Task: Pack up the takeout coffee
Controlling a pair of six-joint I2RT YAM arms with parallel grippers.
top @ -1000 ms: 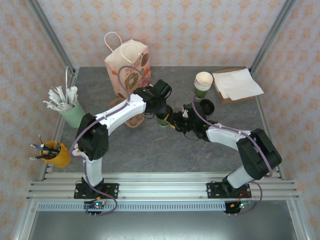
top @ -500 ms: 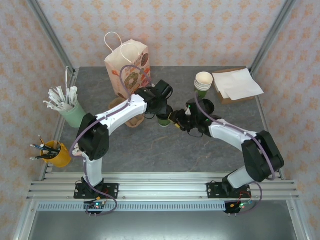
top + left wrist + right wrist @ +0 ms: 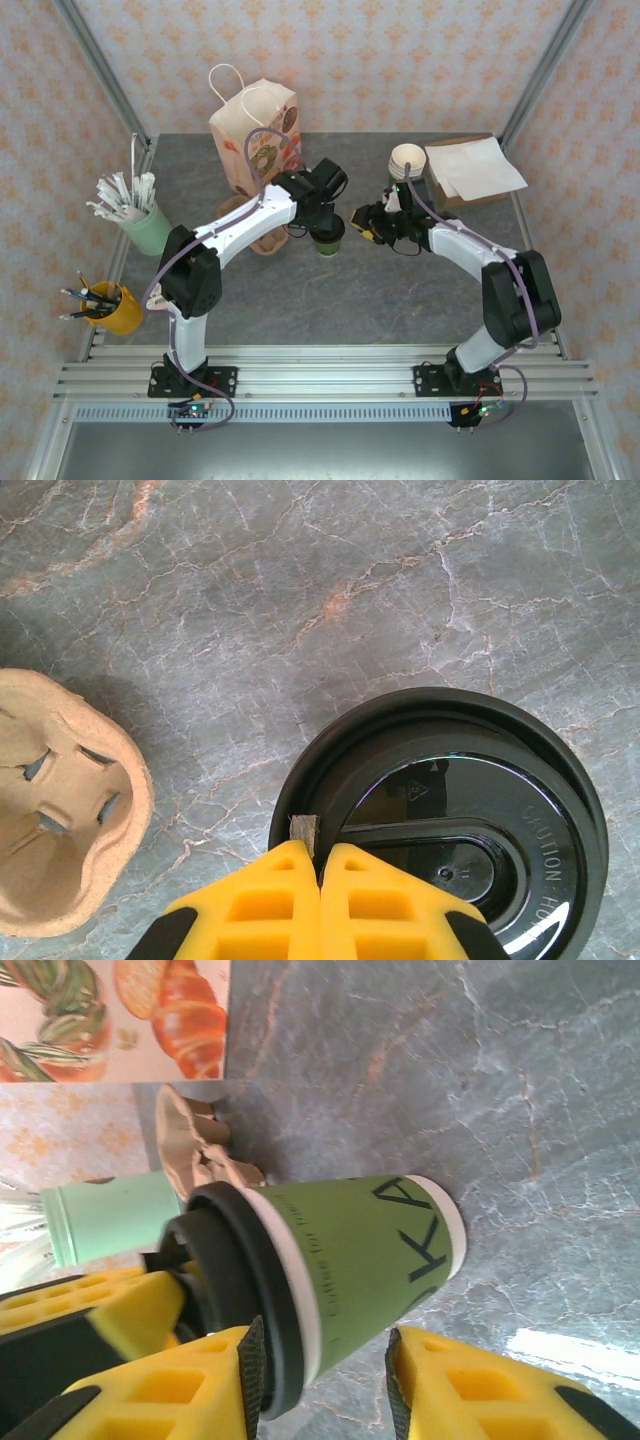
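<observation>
nearest to us, well to the left of the takeout cup [image 3: 370, 1245] and closer to the arm bases than it, we see a yellow pot [image 3: 112, 310] of pens, and a little beyond that, also left of the cup, a pale mint cup [image 3: 143, 228] of white sticks. the dark-green takeout cup itself stands upright on the grey marbled table [image 3: 300, 300], about midway between the two arms, with its black lid [image 3: 450, 780] seated on top. the left gripper [image 3: 321, 865] hangs over the cup from above, its yellow fingers pressed together with nothing between them, tips touching the lid's rim. the right gripper [image 3: 322, 1338] sits just to the right of the cup, jaws partly apart and gripping nothing, the cup's side facing the gap. just left of the cup lies a brown pulp carrier [image 3: 60, 810]. beyond the cup to the right stands a stack of green cups [image 3: 407, 165], with white napkins [image 3: 475, 165] further right, and beyond the cup to the left we see a printed paper bag [image 3: 255, 125]
</observation>
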